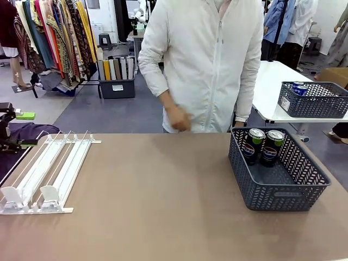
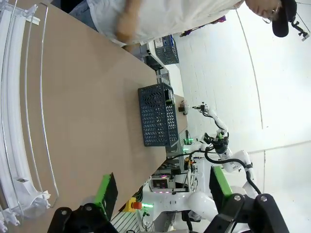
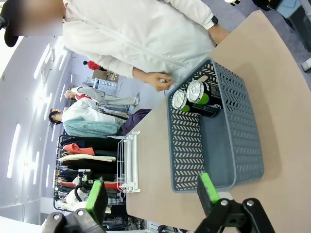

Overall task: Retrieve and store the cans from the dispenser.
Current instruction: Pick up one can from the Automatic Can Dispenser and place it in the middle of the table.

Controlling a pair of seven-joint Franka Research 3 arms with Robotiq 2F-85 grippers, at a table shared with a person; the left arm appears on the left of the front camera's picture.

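Standing cans (image 1: 263,145) in basket (image 1: 283,191) (lower halves visible); both pincers wide.

Left claw (image 2: 160,194) jaws wide apart, empty; right claw (image 3: 150,199) likewise

Bright, even overhead light; soft shadows beside the basket (image 1: 283,187) on the worktop (image 1: 157,201). Person's hand (image 1: 176,118) motion-blurred; wrist views bend at edges.

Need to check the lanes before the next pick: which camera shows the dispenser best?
The front view: the dispenser lies whole at the table's left, both lanes visibly holding no cans, white end stops nearest the robot. The left wrist view shows its rails close but cropped at the edge. The right wrist view shows it small, far off.
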